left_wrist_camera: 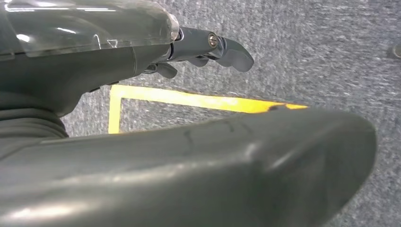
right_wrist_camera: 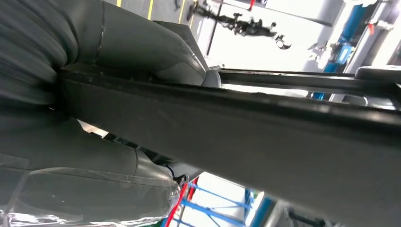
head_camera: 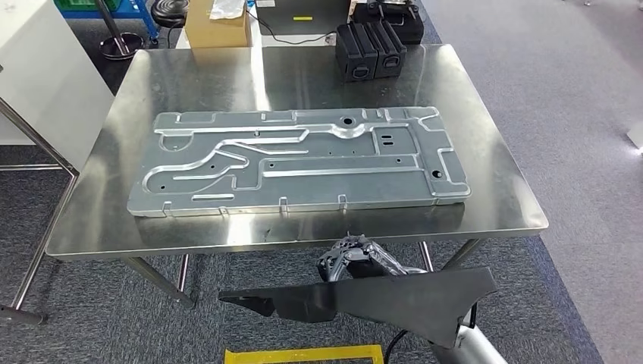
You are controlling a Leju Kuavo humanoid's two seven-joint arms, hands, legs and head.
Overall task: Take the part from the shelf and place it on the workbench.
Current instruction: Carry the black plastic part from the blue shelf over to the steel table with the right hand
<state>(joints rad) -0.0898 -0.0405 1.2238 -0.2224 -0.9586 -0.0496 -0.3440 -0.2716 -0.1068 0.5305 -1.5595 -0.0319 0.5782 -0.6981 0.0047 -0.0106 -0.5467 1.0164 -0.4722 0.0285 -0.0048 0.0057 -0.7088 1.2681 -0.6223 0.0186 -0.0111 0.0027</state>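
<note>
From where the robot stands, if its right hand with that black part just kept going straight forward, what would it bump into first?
Probably the near edge of the steel workbench: the right hand and its black part sit just short of it, though their height against the edge is unclear.

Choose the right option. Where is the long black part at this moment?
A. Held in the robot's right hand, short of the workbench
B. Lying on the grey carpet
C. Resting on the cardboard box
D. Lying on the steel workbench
A: the right hand grips the black part in front of the workbench, above the floor.
</note>
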